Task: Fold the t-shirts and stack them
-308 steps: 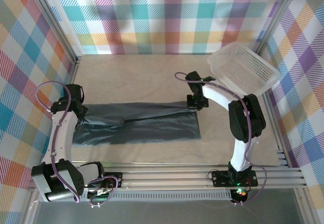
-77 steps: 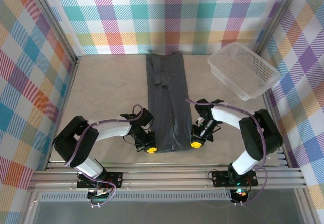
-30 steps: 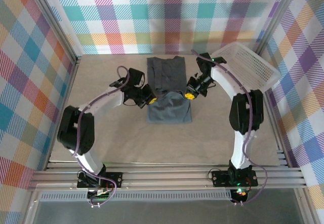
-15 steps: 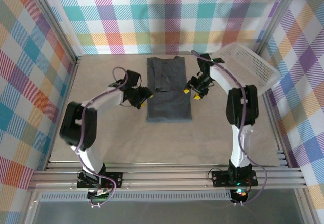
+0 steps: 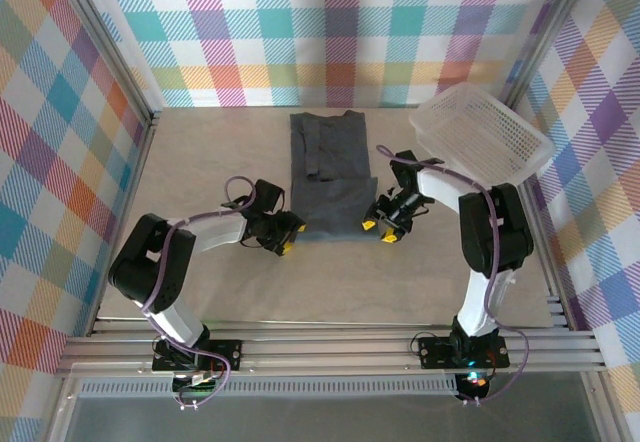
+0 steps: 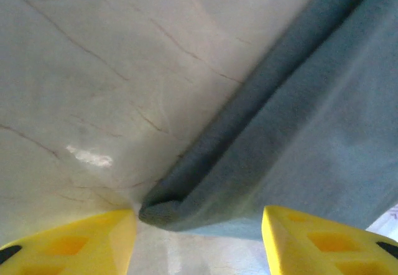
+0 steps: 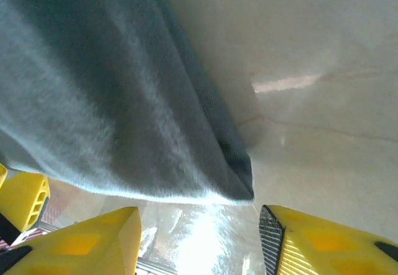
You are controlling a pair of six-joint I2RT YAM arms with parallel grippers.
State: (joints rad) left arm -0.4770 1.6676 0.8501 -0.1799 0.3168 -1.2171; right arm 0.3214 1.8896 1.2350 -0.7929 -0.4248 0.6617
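From above, the shirt point(image 5: 332, 167) lies folded on the table point(image 5: 210, 162), far-centre. The basket point(image 5: 480, 137) is to its right, with bare room nearer. Left wrist: left jaws part-open, empty, straddling the near-left corner. I'd pinch both layers. Right wrist: right jaws likewise at the near-right corner. Lift evenly.

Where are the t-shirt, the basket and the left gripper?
t-shirt point(image 5: 330, 177), top view, middle of the folded grey cloth.
basket point(image 5: 482, 134), top view, bare mesh floor.
left gripper point(image 5: 290, 238), top view, midway between its yellow fingertips.
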